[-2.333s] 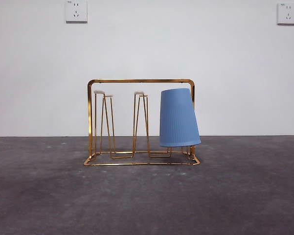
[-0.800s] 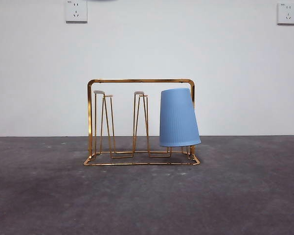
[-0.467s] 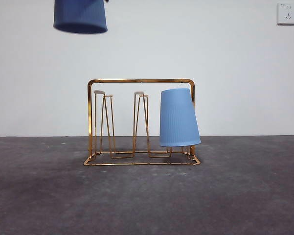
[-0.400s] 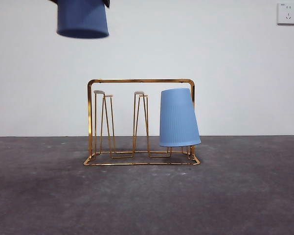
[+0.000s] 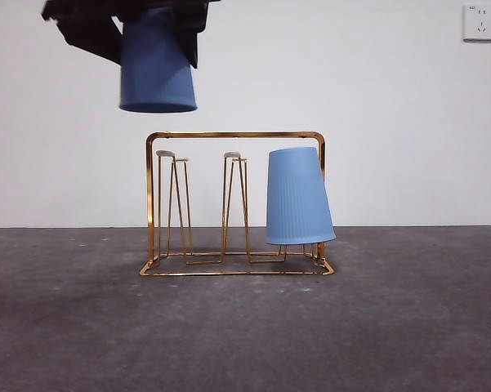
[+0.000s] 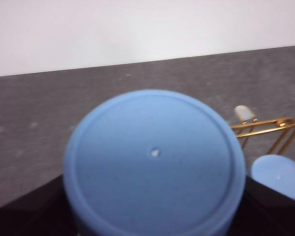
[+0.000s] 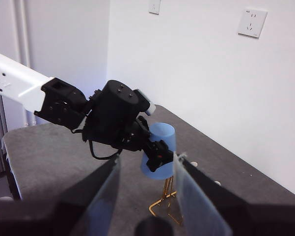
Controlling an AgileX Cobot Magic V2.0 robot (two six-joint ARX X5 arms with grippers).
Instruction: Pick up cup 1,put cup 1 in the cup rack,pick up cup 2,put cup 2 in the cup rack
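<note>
The gold wire cup rack (image 5: 233, 135) stands mid-table. A light blue cup (image 5: 298, 196) hangs upside down, slightly tilted, on its right prongs. The left and middle prong pairs are bare. My left gripper (image 5: 147, 24) is shut on a second blue cup (image 5: 157, 69), held mouth down in the air above the rack's left end, clear of the frame. In the left wrist view this cup's base (image 6: 154, 157) fills the picture, with a rack prong tip (image 6: 245, 113) and the racked cup (image 6: 278, 176) beyond. My right gripper (image 7: 147, 164) is open and empty, high up and away, looking at the left arm's cup (image 7: 159, 142).
The dark grey table (image 5: 245, 335) runs to a white wall close behind the rack. A wall socket (image 5: 479, 22) sits at the upper right. The rack's foot (image 7: 162, 201) shows below the left arm in the right wrist view.
The left gripper with the second blue cup has come into the front view from the top left and moved down and right, over the rack's left end. The rack and racked cup have not moved.
</note>
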